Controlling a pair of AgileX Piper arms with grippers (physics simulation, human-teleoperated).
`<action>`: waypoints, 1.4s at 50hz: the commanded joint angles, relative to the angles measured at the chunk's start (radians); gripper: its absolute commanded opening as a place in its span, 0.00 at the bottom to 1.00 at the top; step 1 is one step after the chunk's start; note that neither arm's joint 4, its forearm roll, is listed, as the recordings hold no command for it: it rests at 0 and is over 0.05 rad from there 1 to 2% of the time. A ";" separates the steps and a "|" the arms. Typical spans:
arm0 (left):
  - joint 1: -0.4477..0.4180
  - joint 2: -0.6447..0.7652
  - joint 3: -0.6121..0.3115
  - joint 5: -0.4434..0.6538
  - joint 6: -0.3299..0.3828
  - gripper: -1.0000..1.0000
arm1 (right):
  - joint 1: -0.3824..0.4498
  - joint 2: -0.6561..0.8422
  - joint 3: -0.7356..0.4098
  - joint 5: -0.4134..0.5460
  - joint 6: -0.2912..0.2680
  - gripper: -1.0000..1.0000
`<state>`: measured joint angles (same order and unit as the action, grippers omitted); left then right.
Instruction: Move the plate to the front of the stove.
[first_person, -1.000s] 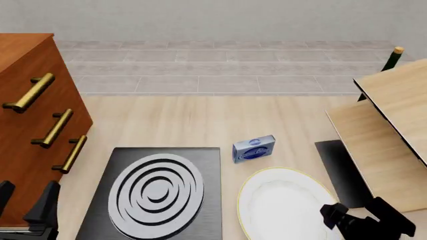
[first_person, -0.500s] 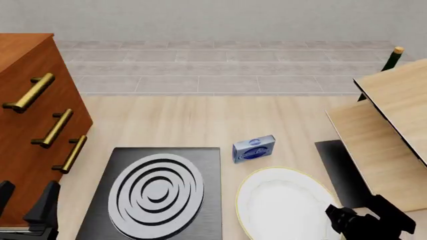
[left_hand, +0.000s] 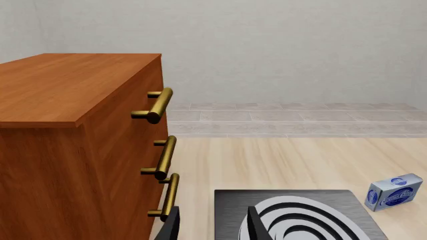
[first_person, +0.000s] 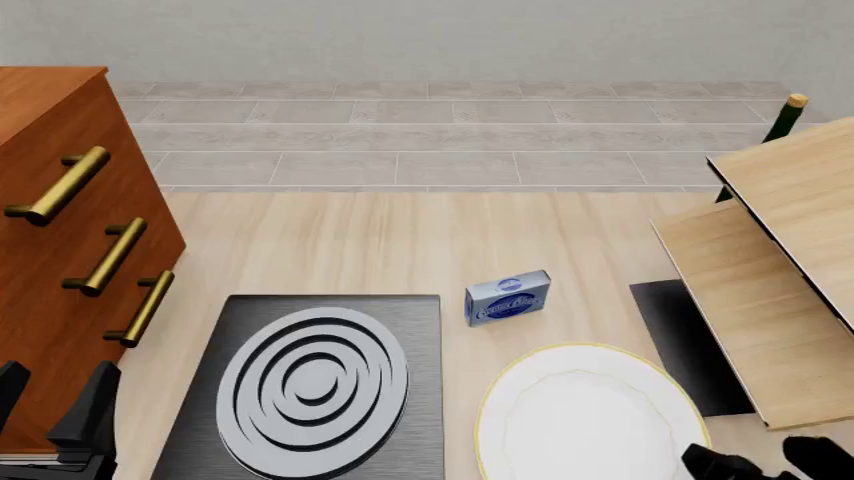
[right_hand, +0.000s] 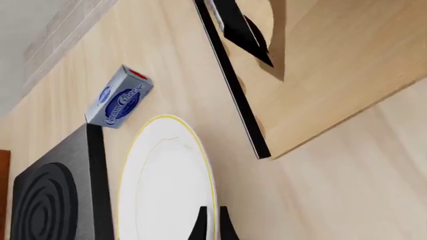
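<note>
The round white plate (first_person: 581, 415) with its thin gold rim is held up off the wooden table, right of the stove (first_person: 200, 440). The stove is a dark grey slab with a burner (first_person: 314, 385) of light grey rings. My right gripper (first_person: 727, 463) sits at the plate's near right edge, mostly cut off by the frame. In the right wrist view its fingers (right_hand: 200, 225) are shut on the plate's (right_hand: 167, 185) rim. My left gripper (first_person: 47, 410) stands open and empty left of the stove, its fingertips (left_hand: 257, 227) near the stove's (left_hand: 233, 205) corner.
A wooden drawer cabinet (first_person: 54, 260) with brass handles stands at the left. A small blue cream cheese box (first_person: 509, 297) lies behind the plate. At the right, a black mat (first_person: 681, 345) lies partly under tilted wooden boards (first_person: 774, 270), with a green bottle (first_person: 785, 118) behind.
The right gripper has risen, and the plate has lifted with it, a little nearer and to the right. The left arm has not moved.
</note>
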<state>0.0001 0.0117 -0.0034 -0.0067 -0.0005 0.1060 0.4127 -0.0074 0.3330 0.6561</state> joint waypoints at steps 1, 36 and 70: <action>0.000 0.000 0.000 0.000 0.000 1.00 | 0.042 -0.243 0.007 0.175 0.017 0.00; 0.000 0.000 0.000 0.000 0.000 1.00 | 0.117 -0.315 -0.282 0.272 0.097 0.00; 0.000 0.000 0.000 0.000 0.000 1.00 | 0.302 0.509 -0.544 -0.400 0.239 0.00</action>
<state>0.0001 0.0118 -0.0034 -0.0067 -0.0005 0.3356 0.6939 -0.4182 0.0741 0.8604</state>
